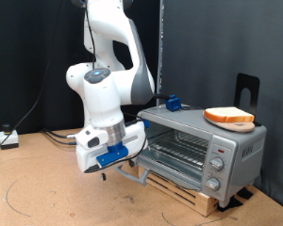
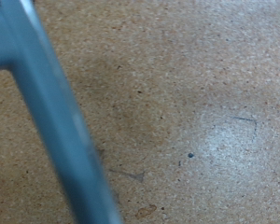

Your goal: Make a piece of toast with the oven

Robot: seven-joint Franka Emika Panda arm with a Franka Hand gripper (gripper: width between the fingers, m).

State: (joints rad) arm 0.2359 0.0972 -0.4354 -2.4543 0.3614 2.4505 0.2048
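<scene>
Beside your pincer (image 1: 130,171), one oven (image 1: 200,143) on its wooden slatted base (image 1: 203,195), one piece of toast (image 1: 228,116) up on the oven's roof, well apart from your pincer, which is wide open, nothing seen held.

Wooden slatted base (image 1: 193,195), brown particleboard tabletop (image 1: 47,188).

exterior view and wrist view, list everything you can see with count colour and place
oven: one, silver-grey, exterior view's right, on a wooden slatted base, door dropped open
piece of toast: one, tan with brown crust, on top of the oven
wooden slatted base: one, light wood, under the oven
blue object: one, on the oven's top, exterior view's left end
black stand: one, behind the oven
table: one, brown board
cables: black, at the back
arm: one, white
gripper: one, by the open door's edge, nothing seen between its fingers
</scene>
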